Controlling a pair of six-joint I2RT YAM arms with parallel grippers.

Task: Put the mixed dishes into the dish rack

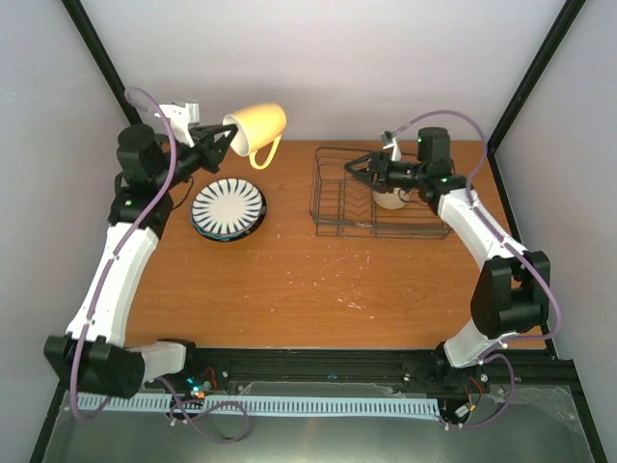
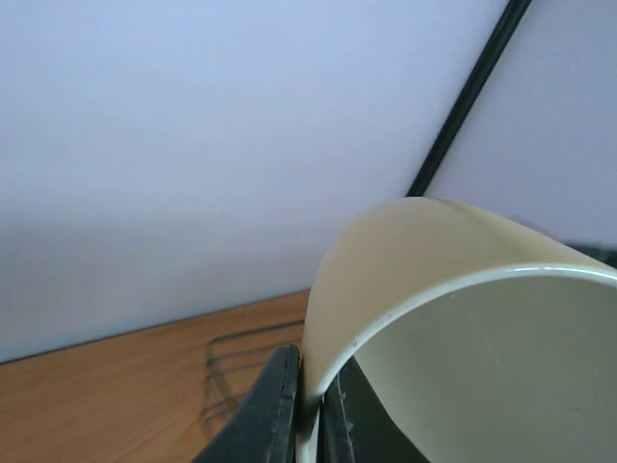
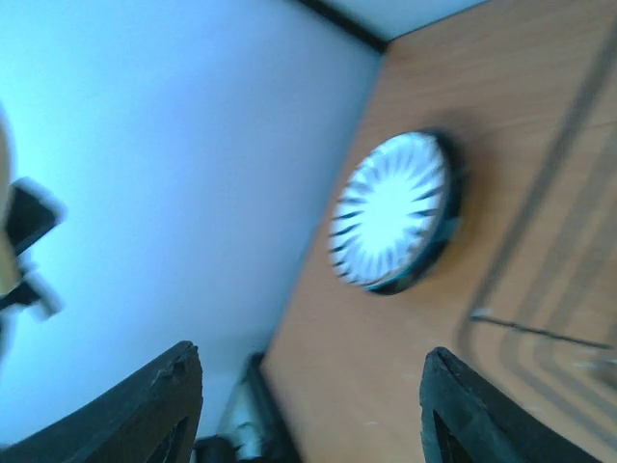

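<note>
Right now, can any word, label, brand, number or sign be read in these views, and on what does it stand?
None can be read.
The pale yellow mug, the striped plate and the dish rack carry no print.
The board with small lights at the left arm's base is too small to tell.

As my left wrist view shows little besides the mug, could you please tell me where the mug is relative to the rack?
Observer: The mug, in the left gripper, is raised at the table's far left, well left of the rack.
Operator: Thank you. Is anything in the rack?
Observer: A white bowl sits at its right end.
Operator: And the other arm?
Observer: The right gripper is open and empty, over the rack.
</note>
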